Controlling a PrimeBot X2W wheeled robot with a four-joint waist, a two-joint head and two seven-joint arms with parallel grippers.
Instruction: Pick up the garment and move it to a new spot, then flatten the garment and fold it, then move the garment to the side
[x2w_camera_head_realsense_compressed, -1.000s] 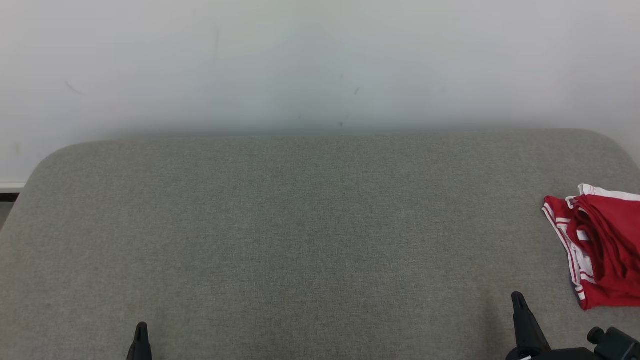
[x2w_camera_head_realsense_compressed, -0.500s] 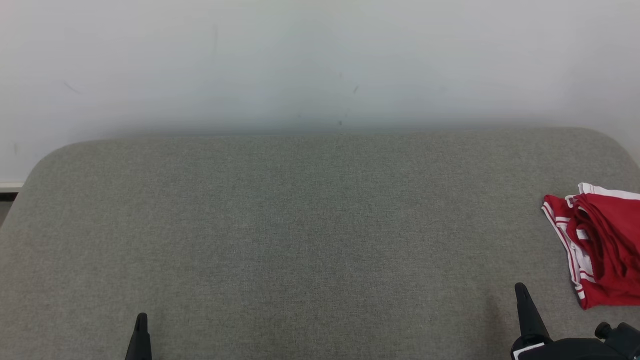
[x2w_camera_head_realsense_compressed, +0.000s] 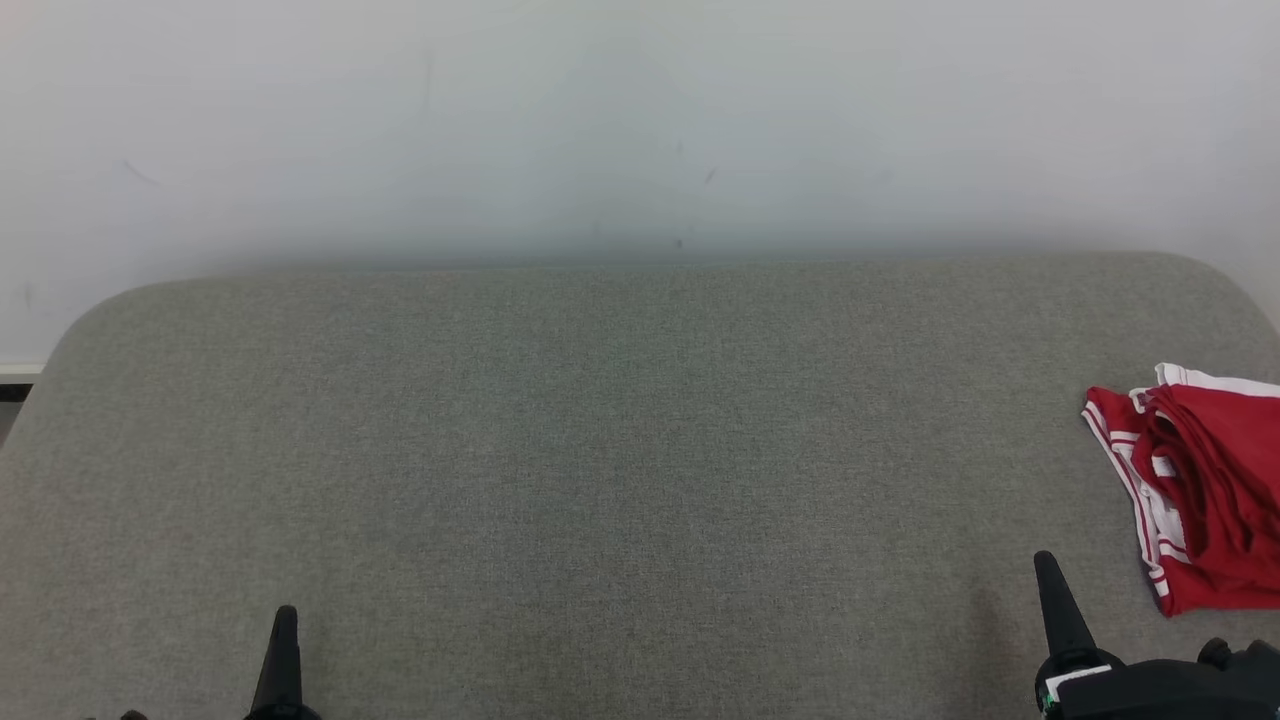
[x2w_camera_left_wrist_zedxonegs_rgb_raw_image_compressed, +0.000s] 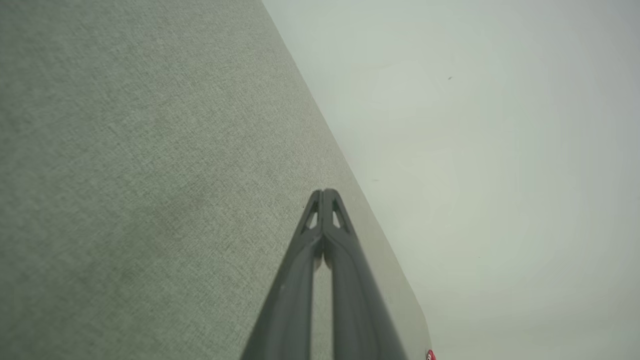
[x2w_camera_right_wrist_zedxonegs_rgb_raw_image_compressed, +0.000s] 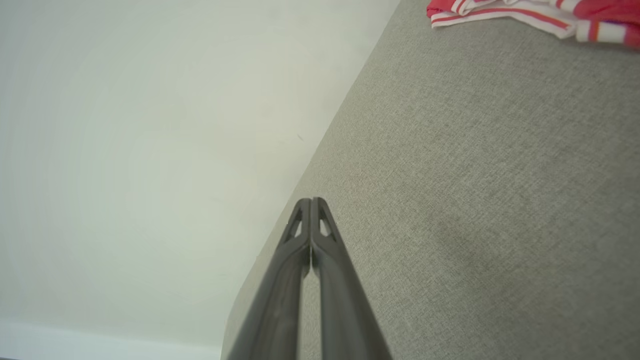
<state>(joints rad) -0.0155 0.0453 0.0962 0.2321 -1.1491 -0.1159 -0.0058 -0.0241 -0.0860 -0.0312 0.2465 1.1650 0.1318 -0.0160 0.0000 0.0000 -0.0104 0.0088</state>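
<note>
A grey fabric surface (x2w_camera_head_realsense_compressed: 600, 450) spans the lower frame. A pale wall (x2w_camera_head_realsense_compressed: 600, 120) with faint marks runs across the top.

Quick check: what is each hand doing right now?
Left hand: closed, holding nothing.
Right hand: closed, holding nothing; the red garment lies apart from it on the grey surface.

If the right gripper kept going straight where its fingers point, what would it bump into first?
Probably the white wall: the right gripper points across the grey surface toward it. The red garment lies off to its right, outside that line. Depth is hard to judge.
</note>
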